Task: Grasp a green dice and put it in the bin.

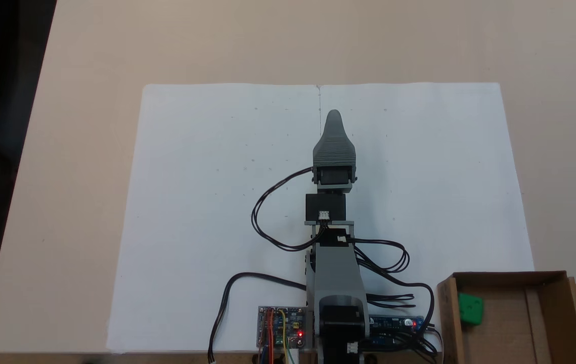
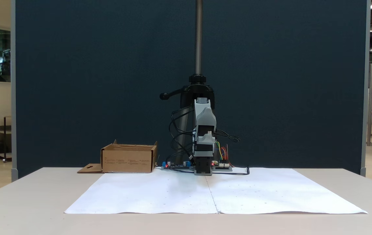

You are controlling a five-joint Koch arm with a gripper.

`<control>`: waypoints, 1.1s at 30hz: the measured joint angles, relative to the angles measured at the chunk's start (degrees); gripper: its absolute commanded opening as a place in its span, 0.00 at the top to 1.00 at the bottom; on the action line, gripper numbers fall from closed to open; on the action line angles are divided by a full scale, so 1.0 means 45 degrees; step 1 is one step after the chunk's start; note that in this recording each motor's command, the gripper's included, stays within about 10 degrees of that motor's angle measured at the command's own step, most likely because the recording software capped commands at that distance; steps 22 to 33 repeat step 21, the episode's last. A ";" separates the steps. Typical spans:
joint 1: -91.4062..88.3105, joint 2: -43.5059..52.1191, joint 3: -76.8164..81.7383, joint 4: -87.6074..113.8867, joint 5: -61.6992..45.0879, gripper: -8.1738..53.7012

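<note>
Overhead, the green dice (image 1: pixel 470 309) lies inside the bin (image 1: pixel 545 323), against its left wall. The bin sits at the worktop's (image 1: pixel 85 151) lower right corner in that view, just off the white paper sheet (image 1: pixel 207 202). The arm's gripper (image 1: pixel 334 117) points up the sheet's middle crease, with bare paper on both sides and ahead. Its jaws lie one behind the other, so whether they are together or apart cannot be told. Black cables (image 1: pixel 267 212) loop beside the arm.
</note>
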 measured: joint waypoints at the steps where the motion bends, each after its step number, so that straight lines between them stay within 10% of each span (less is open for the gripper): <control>1: 0.0000 0.0000 0.0000 0.0000 0.0020 0.14; 33: 0.0098 0.0020 0.0000 0.0000 0.0020 0.14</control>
